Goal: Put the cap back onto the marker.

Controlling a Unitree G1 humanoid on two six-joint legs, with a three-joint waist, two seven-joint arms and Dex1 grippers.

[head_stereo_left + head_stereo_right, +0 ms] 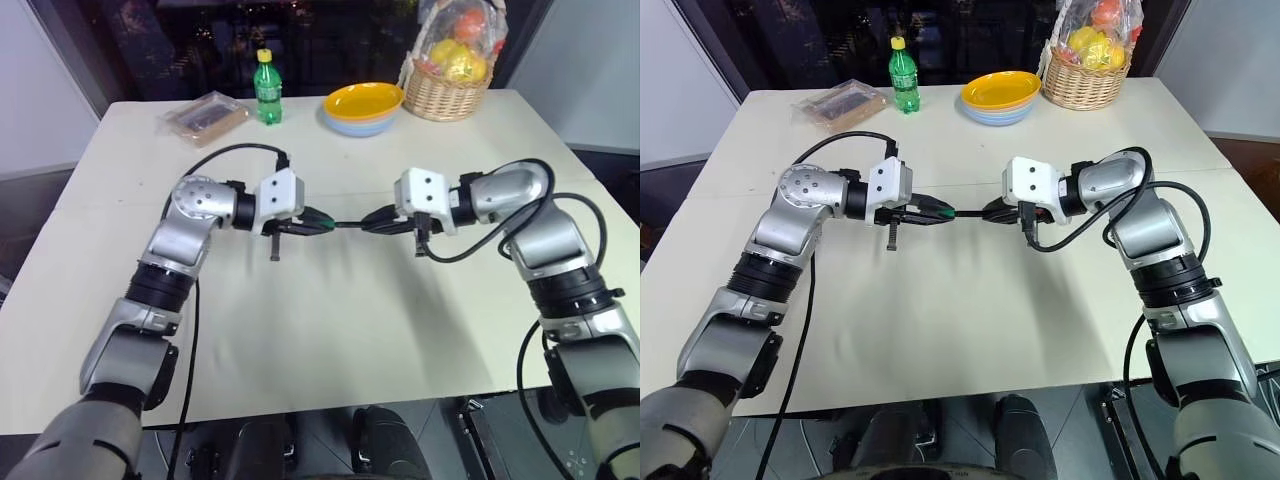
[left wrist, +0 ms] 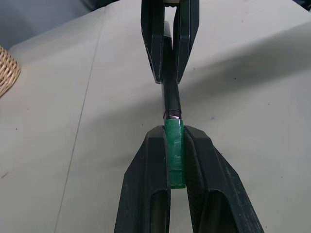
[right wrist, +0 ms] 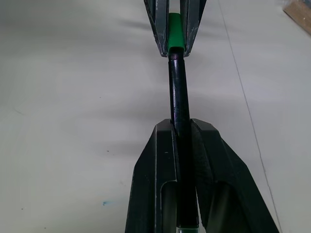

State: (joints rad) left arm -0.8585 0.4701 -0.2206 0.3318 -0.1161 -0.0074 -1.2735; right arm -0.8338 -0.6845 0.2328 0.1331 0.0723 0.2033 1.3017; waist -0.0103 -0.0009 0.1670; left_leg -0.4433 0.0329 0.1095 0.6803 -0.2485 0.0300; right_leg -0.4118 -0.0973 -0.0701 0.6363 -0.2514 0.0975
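Left wrist view has the left gripper (image 2: 176,160) clamped on the cap (image 2: 174,150), the right gripper (image 3: 181,141) clamped on the marker (image 3: 178,94): any sideways push risks jamming it crooked.

No writing can be made out anywhere — the green bottle's (image 1: 267,88) label is too small to read.

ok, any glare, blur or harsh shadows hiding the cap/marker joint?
Left wrist view: cap and marker sharp, joint evenly lit, no glare. Right wrist view: soft sheen along the marker, edges still crisp. Left eye view: table carries only soft, diffuse arm shadows; the joint is small but unblurred between left gripper and right gripper.
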